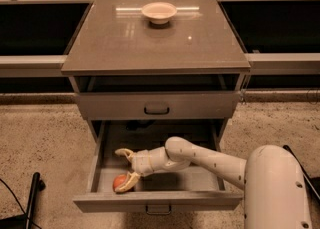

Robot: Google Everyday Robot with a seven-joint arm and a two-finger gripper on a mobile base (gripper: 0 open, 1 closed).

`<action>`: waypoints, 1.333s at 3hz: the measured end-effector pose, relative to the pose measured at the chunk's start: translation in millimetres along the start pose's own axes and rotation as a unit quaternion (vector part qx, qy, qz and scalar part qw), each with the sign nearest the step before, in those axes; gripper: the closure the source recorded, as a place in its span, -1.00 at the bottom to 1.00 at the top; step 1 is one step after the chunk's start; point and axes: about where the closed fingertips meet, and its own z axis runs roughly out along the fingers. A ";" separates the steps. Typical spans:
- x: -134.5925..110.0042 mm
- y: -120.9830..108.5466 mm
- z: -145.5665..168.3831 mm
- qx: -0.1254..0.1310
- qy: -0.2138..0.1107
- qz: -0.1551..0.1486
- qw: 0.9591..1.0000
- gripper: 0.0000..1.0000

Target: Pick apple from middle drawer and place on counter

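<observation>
The apple [118, 182], small and red-orange, lies in the front left corner of the open middle drawer [200, 179]. My gripper [125, 167] reaches into the drawer from the right, just right of the apple. Its fingers are spread wide. The lower finger [129, 182] lies against the apple's right side, and the upper finger [123, 152] points to the drawer's back left. The apple is not between the fingers. The counter [150, 43] is the glossy brown-grey top of the cabinet above.
A shallow beige bowl [159, 11] sits at the back middle of the counter. A shut grey drawer front with a black handle [156, 108] is above the open drawer. A black pole [31, 198] stands on the speckled floor at the left.
</observation>
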 end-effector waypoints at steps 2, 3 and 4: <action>3.8 3.9 -7.7 0.005 0.008 0.008 1.000 -1.00; 23.3 4.0 -14.8 0.022 0.015 0.029 0.999 -1.00; 18.2 3.9 -16.2 0.022 0.016 0.029 0.999 -0.82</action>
